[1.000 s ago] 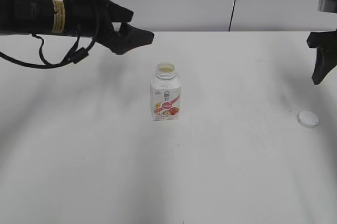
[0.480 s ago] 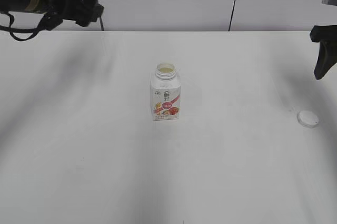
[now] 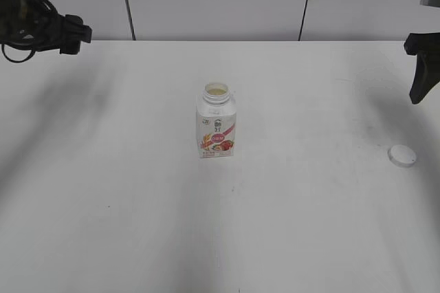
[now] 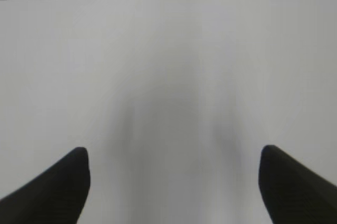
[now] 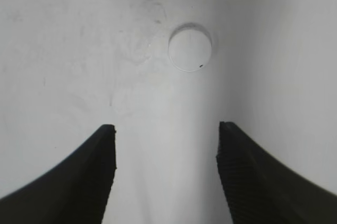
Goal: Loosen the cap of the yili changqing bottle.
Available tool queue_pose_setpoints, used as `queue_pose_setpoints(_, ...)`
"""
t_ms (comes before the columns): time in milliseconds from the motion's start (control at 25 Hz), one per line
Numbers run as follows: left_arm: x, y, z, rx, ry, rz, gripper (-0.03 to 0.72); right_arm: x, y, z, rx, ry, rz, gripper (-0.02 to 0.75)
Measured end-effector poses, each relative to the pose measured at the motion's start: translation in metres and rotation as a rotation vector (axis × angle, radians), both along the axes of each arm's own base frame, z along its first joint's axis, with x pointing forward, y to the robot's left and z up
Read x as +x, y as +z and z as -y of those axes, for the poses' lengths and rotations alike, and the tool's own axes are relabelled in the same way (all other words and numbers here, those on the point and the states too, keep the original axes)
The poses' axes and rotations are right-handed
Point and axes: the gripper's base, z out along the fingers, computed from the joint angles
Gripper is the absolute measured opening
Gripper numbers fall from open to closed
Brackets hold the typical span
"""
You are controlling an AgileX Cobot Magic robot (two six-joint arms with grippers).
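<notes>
Resting uncapped, task seemingly done.
Cap (image 3: 402,155) lying on worktop (image 3: 302,224), well apart from bottle (image 3: 216,122); both hands (image 4: 171,182) (image 5: 166,166) spread, released, gripping nothing.

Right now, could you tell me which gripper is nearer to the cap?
Right. The right gripper hangs open just above and behind the cap on the table's right side; the left gripper is far off at the back left corner.

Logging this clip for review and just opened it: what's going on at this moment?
Nothing is being handled right now. The yili changqing bottle stands upright mid-table with its neck open; the cap lies apart on the table, off to the right. The right end effector hangs open above the cap, touching nothing. The left end effector is open too, over bare table at the far left. The cap looks already off rather than just loosened.
</notes>
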Motion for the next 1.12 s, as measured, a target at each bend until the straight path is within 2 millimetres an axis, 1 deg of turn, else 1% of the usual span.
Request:
queue_pose_setpoints(80,-0.004,-0.001,0.001,-0.046,0.039,-0.049,0.594,0.0,0.0,0.0,0.0,0.0,0.0,0.481)
queue_pose_setpoints(160,-0.006,0.005,0.001,-0.072,0.067,-0.097,0.594,0.0,0.0,0.0,0.0,0.0,0.001,0.481)
queue_pose_setpoints(280,-0.009,0.023,0.002,-0.089,0.08,-0.172,0.594,-0.001,0.003,0.0,0.0,0.0,0.008,0.481)
queue_pose_setpoints(520,-0.021,0.046,0.007,-0.103,0.053,-0.414,0.594,-0.006,0.017,0.0,-0.001,0.0,0.049,0.481)
queue_pose_setpoints(720,-0.035,0.046,0.011,-0.142,0.044,-0.573,0.593,-0.011,0.03,0.0,-0.002,0.0,0.085,0.481)
queue_pose_setpoints(880,-0.04,0.045,0.011,-0.138,0.052,-0.623,0.593,-0.018,0.045,0.0,-0.003,0.0,0.128,0.481)
queue_pose_setpoints(1000,-0.042,0.049,0.011,-0.142,0.05,-0.615,0.593,-0.027,0.062,-0.001,-0.004,0.0,0.178,0.481)
queue_pose_setpoints(1080,-0.049,0.055,0.009,-0.149,0.048,-0.602,0.593,-0.038,0.076,-0.001,-0.005,0.0,0.218,0.481)
queue_pose_setpoints(1120,-0.056,0.059,0.008,-0.151,0.047,-0.596,0.593,-0.043,0.082,-0.001,-0.005,0.0,0.234,0.481)
